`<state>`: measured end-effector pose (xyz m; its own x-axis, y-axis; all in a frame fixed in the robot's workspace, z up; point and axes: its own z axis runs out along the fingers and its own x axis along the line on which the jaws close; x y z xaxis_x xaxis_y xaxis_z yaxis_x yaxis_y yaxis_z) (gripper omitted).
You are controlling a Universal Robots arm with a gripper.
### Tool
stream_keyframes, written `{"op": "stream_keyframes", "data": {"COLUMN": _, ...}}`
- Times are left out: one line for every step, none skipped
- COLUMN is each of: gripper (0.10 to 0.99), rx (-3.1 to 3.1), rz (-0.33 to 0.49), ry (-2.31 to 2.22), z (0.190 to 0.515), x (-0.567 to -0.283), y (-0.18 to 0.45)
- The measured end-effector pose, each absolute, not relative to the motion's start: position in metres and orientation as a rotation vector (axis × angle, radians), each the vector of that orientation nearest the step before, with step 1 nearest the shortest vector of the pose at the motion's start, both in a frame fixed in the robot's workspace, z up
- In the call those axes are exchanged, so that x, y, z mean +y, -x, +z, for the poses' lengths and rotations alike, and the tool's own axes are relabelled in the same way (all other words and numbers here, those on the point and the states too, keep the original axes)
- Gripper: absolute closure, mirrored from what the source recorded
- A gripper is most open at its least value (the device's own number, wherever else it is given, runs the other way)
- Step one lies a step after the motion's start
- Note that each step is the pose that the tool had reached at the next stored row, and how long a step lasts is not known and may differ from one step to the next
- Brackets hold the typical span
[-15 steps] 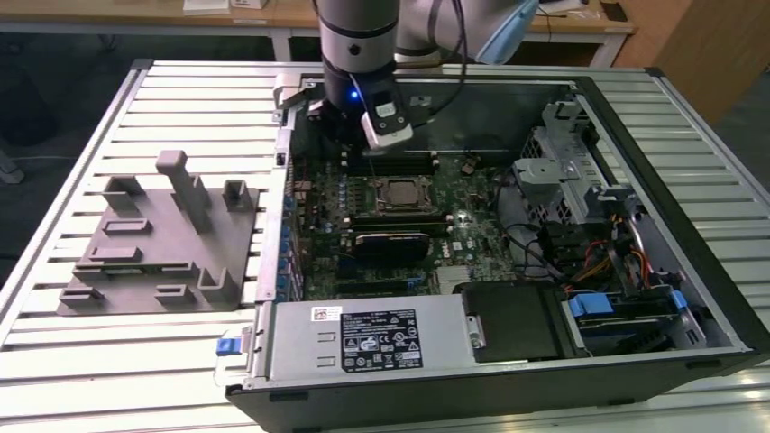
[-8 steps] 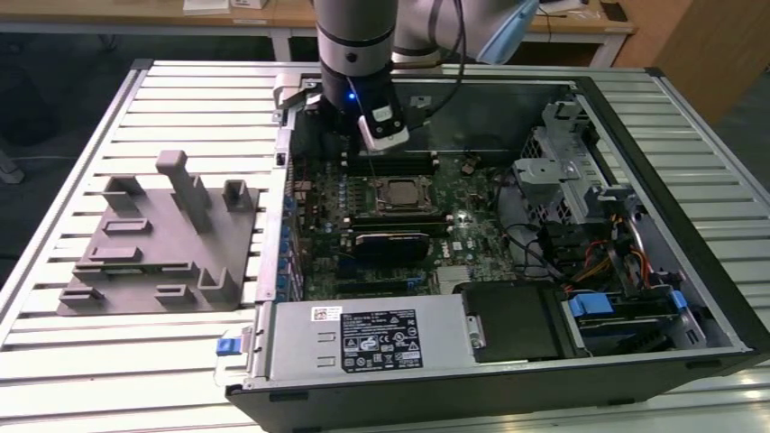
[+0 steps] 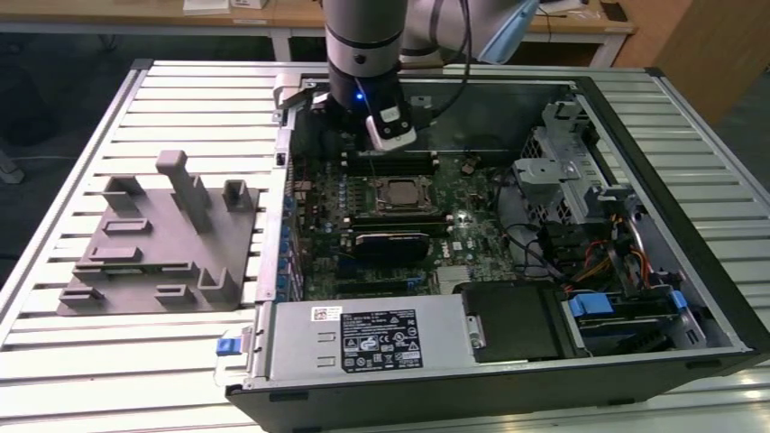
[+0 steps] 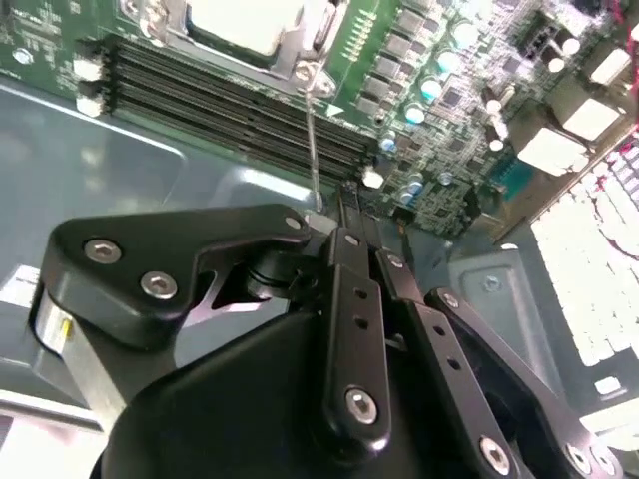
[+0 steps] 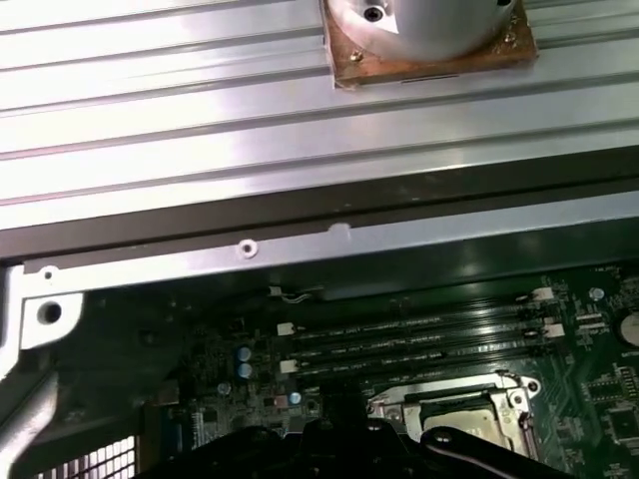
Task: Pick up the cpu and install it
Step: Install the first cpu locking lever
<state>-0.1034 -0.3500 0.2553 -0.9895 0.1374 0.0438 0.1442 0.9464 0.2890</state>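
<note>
**Worktop** (image 3: 72,135): pale slatted metal; it carries every item below.

**Fixture block** (image 3: 157,248): grey plastic with upright posts and shallow recesses. It lies flat at the exterior view's left, just beside the case.

**Computer case** (image 3: 712,280): black, lying on its side with the panel off. It runs from the centre to the exterior view's right.

**Motherboard** (image 3: 481,230): green, flat on the case floor.

**Arm** (image 3: 364,36): grey tube coming down from the top edge over the far left part of the case.

**End effector** (image 4: 337,205): black linkage, seen in the second wrist view. It hangs above the case floor, just beside the memory slots and near the socket. It is closed, holding nothing.

**Thin metal rod** (image 4: 313,150): runs from the corner of the socket frame up to the end effector's tip. Contact between them cannot be made out.

**Memory slots** (image 3: 391,164): long dark rows lying between the end effector and the socket.

**The cpu** (image 3: 398,193): square with a silver-white top. It sits inside the socket frame (image 3: 371,200) on the motherboard, apart from the end effector. The second wrist view shows its bright top ringed by the metal frame.

**Power supply** (image 3: 361,338): silver box with a label, at the near edge of the case.

**Drive cage** (image 3: 563,167): grey metal, toward the exterior view's right.

**Cables** (image 3: 601,262): red, yellow and orange, beside the cage, with a blue clip (image 3: 590,305) below them.
</note>
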Motion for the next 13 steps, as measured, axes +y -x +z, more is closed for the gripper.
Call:
{"op": "stream_keyframes", "data": {"gripper": 0.980, "rx": -3.076, "rz": -0.459, "ry": 0.223, "z": 0.255, "x": -0.350, "y": 0.100}}
{"op": "stream_keyframes", "data": {"gripper": 0.980, "rx": -3.075, "rz": -0.459, "ry": 0.223, "z": 0.255, "x": -0.350, "y": 0.095}}
{"op": "stream_keyframes", "data": {"gripper": 0.980, "rx": -3.075, "rz": -0.458, "ry": 0.223, "z": 0.255, "x": -0.350, "y": 0.091}}
{"op": "stream_keyframes", "data": {"gripper": 0.980, "rx": -3.074, "rz": -0.458, "ry": 0.223, "z": 0.255, "x": -0.350, "y": 0.086}}
{"op": "stream_keyframes", "data": {"gripper": 0.980, "rx": -3.072, "rz": -0.457, "ry": 0.224, "z": 0.255, "x": -0.350, "y": 0.082}}
{"op": "stream_keyframes", "data": {"gripper": 0.980, "rx": -3.069, "rz": -0.455, "ry": 0.224, "z": 0.255, "x": -0.350, "y": 0.069}}
{"op": "stream_keyframes", "data": {"gripper": 0.980, "rx": -3.067, "rz": -0.445, "ry": 0.225, "z": 0.255, "x": -0.350, "y": 0.051}}
{"op": "stream_keyframes", "data": {"gripper": 0.980, "rx": -3.067, "rz": -0.443, "ry": 0.225, "z": 0.255, "x": -0.350, "y": 0.048}}
{"op": "stream_keyframes", "data": {"gripper": 0.980, "rx": -3.067, "rz": -0.442, "ry": 0.225, "z": 0.255, "x": -0.350, "y": 0.047}}
{"op": "stream_keyframes", "data": {"gripper": 0.980, "rx": -3.067, "rz": -0.442, "ry": 0.225, "z": 0.255, "x": -0.350, "y": 0.047}}
{"op": "stream_keyframes", "data": {"gripper": 0.980, "rx": -3.068, "rz": -0.440, "ry": 0.225, "z": 0.255, "x": -0.350, "y": 0.047}}
{"op": "stream_keyframes", "data": {"gripper": 0.980, "rx": -3.071, "rz": -0.435, "ry": 0.225, "z": 0.254, "x": -0.350, "y": 0.047}}
{"op": "stream_keyframes", "data": {"gripper": 0.980, "rx": -3.075, "rz": -0.430, "ry": 0.226, "z": 0.254, "x": -0.350, "y": 0.047}}
